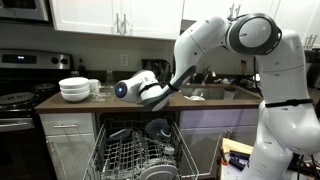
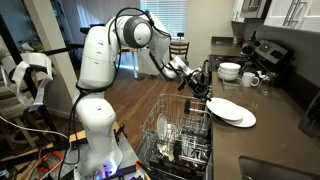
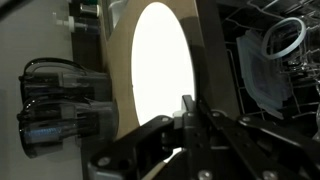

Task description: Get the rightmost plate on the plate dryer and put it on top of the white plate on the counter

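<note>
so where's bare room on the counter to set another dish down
bare counter lies between the white plates and the sink. crowded near the stove around the stacked bowls and mug; the gripper hangs at the front edge.

Dim kitchen, daylight through window blinds [image 2: 100, 15], white plate [image 3: 160, 75] glaring overexposed in wrist view, foreground claw [image 3: 190, 105] blurred

plate [image 3: 160, 70] bright white, mid-frame | pincer [image 3: 193, 118] clamped on its rim | plate dryer [image 3: 275, 95] at right

White upper cabinets [image 1: 110, 15], a black stove [image 1: 15, 100] and a window [image 2: 170, 15] with blinds.
</note>
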{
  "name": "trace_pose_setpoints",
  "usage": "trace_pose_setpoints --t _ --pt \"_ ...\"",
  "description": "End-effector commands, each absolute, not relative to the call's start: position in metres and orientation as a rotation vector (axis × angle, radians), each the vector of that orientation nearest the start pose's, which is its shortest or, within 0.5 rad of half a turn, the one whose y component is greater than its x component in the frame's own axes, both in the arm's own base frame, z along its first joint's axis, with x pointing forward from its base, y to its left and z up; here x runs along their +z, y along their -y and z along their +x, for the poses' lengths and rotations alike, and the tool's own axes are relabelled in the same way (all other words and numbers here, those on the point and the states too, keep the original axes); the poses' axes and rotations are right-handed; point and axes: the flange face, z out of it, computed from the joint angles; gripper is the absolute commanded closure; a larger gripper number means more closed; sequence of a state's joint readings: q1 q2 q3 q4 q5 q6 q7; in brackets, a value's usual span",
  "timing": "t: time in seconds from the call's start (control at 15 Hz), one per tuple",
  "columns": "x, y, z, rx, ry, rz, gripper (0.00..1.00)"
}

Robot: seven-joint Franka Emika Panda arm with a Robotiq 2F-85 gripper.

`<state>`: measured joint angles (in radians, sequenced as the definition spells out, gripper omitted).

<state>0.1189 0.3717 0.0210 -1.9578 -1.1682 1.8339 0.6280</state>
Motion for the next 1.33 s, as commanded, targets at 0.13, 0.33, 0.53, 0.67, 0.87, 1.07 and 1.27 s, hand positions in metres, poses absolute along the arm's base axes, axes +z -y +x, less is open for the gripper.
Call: trace_pose_setpoints --t 0.13,0.33,0.53,0.67,0.87,1.07,1.27 --pt "0.296 0.014 0.599 0.002 -0.166 2.062 0.99" --pt "0.297 0.021 0.602 0.021 -0.175 2.079 0.99" --pt "0.299 0.026 0.603 0.047 -0.197 2.088 0.99" --pt "0.299 0.027 0.605 0.064 -0.216 2.087 0.99" --pt "0.300 0.031 0.607 0.082 -0.232 2.090 0.99" --pt "0.300 0.035 0.608 0.094 -0.241 2.094 0.99" --pt "0.300 0.039 0.610 0.094 -0.243 2.098 0.95"
